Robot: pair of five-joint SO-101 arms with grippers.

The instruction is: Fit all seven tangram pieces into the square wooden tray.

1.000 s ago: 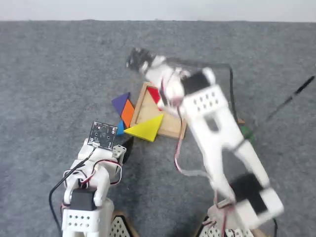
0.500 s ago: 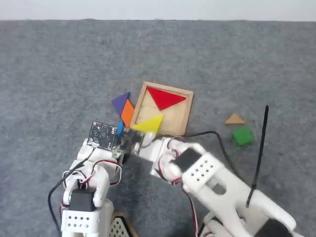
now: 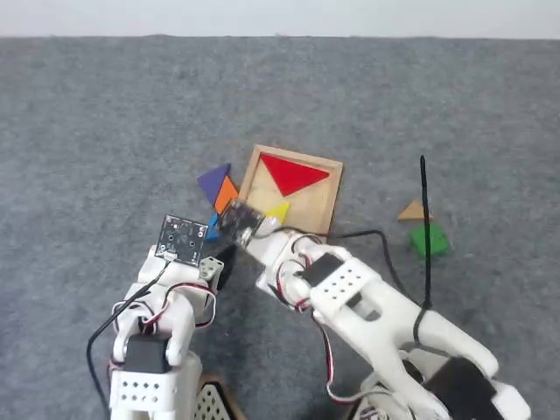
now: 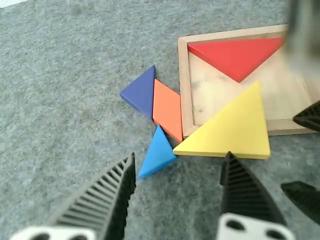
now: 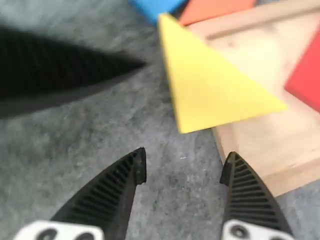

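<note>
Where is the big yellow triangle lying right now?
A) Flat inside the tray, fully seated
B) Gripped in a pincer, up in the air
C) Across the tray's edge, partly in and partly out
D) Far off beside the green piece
C: the yellow triangle straddles the rim of the wooden tray, one part over the tray's floor and the other poking out over the grey carpet.

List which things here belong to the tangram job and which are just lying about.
Job: wooden tray, red triangle, yellow triangle, orange parallelogram, purple triangle, blue triangle, tan triangle, green square.
Not the job: grey table cover, black cable.
</note>
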